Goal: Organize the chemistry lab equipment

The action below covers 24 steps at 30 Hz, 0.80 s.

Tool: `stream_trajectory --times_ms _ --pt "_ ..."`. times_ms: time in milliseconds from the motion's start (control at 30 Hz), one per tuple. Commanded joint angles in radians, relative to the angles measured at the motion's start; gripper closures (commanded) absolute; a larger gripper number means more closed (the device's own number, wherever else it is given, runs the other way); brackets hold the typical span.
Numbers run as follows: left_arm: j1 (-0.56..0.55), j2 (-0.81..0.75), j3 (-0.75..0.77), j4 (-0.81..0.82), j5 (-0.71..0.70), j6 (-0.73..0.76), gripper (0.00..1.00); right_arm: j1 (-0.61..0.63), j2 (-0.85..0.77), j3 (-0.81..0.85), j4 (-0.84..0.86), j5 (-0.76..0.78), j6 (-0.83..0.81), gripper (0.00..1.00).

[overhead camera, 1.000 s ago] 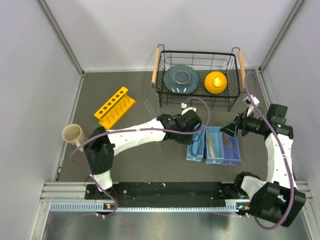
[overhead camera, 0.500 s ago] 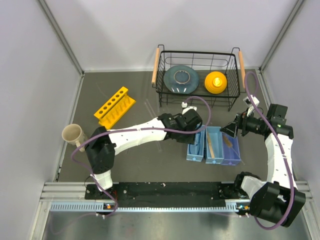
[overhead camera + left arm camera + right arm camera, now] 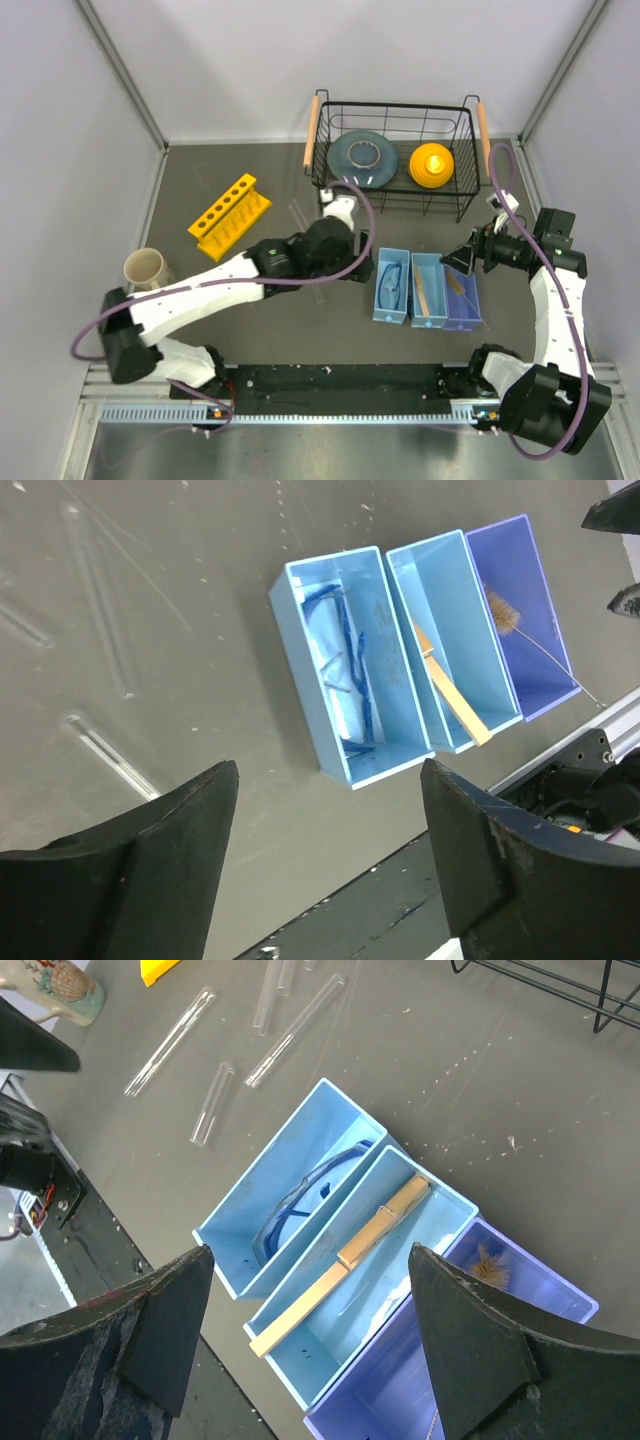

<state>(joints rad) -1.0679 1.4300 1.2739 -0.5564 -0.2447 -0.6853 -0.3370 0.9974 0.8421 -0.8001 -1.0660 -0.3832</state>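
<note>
The blue-rimmed safety glasses [image 3: 340,675] lie in the left light-blue bin [image 3: 378,296], also seen in the right wrist view [image 3: 310,1195]. The tan wooden clamp [image 3: 345,1260] lies in the middle bin [image 3: 440,296]. My left gripper [image 3: 358,268] hovers just left of the bins, open and empty [image 3: 330,780]. Several clear glass tubes [image 3: 105,755] lie loose on the dark mat beside it. The yellow rack [image 3: 229,214] stands at the far left. My right gripper [image 3: 455,258] hangs open and empty over the bins [image 3: 310,1250].
A purple bin [image 3: 470,310] on the right holds a small brush [image 3: 488,1263]. A black wire basket [image 3: 322,170] at the back holds a grey-blue plate [image 3: 362,158] and a yellow object [image 3: 432,164]. A beige mug [image 3: 146,268] stands at the left edge.
My left gripper has opened and pulled back to the left from the left bin, leaving the safety glasses inside. Its elbow swung left. The right arm has not moved.
</note>
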Motion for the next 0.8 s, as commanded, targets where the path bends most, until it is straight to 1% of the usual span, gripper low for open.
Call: stream_trajectory --times_ms 0,33,67,100,133,167,233,300,367,400,433,500,567,667,767 --pt "0.045 -0.204 -0.168 0.170 -0.027 0.098 0.17 -0.011 -0.023 0.017 0.027 -0.014 -0.028 0.20" --pt "0.075 -0.280 -0.204 0.217 -0.012 0.104 0.10 -0.010 -0.025 0.015 0.029 -0.014 -0.029 0.20" --pt "0.094 -0.319 -0.276 0.240 0.008 0.105 0.05 -0.010 -0.029 0.015 0.029 -0.014 -0.029 0.20" --pt "0.118 -0.357 -0.315 0.269 0.034 0.101 0.01 -0.011 -0.037 0.015 0.029 -0.015 -0.029 0.20" --pt "0.182 -0.396 -0.353 0.301 0.135 0.087 0.01 -0.013 -0.045 0.014 0.029 -0.015 -0.031 0.20" --pt "0.216 -0.469 -0.420 0.347 0.177 0.076 0.01 -0.011 -0.049 0.012 0.029 -0.015 -0.033 0.18" --pt "0.288 -0.567 -0.475 0.359 0.225 0.058 0.01 -0.014 -0.065 0.009 0.029 -0.012 -0.036 0.17" --pt "0.315 -0.621 -0.508 0.293 0.199 0.079 0.01 -0.019 -0.078 0.008 0.029 -0.014 -0.034 0.16" --pt "0.327 -0.681 -0.507 0.221 0.128 0.101 0.01 -0.020 -0.098 0.008 0.027 -0.003 -0.029 0.15" --pt "0.329 -0.697 -0.507 0.151 0.107 0.119 0.01 -0.020 -0.105 0.011 0.024 0.006 -0.031 0.14" --pt "0.332 -0.724 -0.507 0.121 0.066 0.125 0.01 -0.020 -0.121 0.017 0.018 0.018 -0.033 0.12" --pt "0.332 -0.750 -0.507 0.037 0.032 0.139 0.01 -0.022 -0.138 0.046 0.009 0.060 -0.037 0.07" --pt "0.333 -0.784 -0.518 -0.003 -0.004 0.142 0.01 -0.020 -0.161 0.075 -0.005 0.093 -0.042 0.01" --pt "0.333 -0.827 -0.545 -0.046 -0.018 0.132 0.01 -0.020 -0.183 0.133 -0.001 0.115 -0.031 0.01" --pt "0.333 -0.861 -0.571 -0.065 -0.028 0.113 0.01 -0.020 -0.189 0.170 0.016 0.142 0.026 0.01"
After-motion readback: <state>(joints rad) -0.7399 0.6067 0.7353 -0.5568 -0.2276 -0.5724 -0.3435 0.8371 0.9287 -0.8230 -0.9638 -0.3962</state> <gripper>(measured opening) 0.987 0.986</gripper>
